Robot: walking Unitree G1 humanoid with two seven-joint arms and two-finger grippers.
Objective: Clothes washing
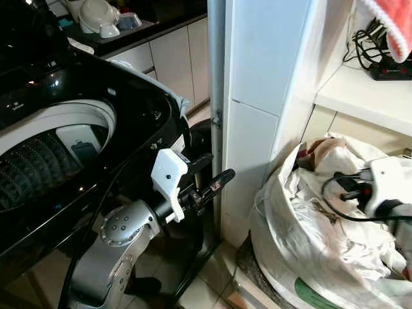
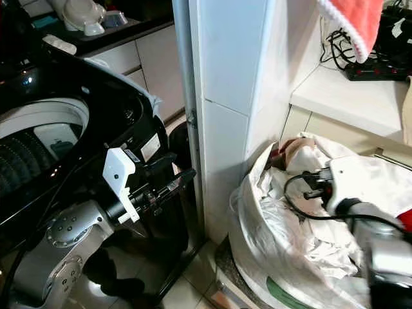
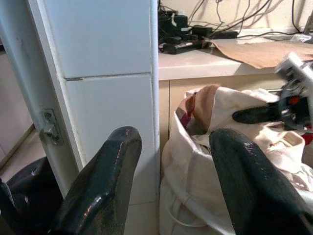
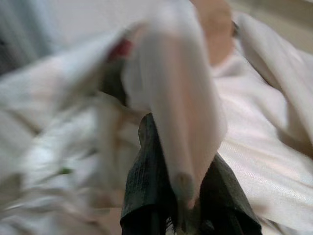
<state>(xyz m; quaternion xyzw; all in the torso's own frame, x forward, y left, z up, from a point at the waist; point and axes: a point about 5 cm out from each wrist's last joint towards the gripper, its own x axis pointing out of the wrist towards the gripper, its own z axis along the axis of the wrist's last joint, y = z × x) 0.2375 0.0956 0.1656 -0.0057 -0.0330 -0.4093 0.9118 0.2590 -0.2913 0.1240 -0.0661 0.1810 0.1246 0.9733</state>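
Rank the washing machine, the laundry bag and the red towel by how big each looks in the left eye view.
1. washing machine, largest.
2. laundry bag, a little smaller, cut off by the frame.
3. red towel, smallest, though only a corner is in frame, so its real size is unsure.

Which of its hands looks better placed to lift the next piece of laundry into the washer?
The right hand: it is over the laundry bag with pale cloth already between its fingers. The left hand hangs open beside the washer, holding nothing.
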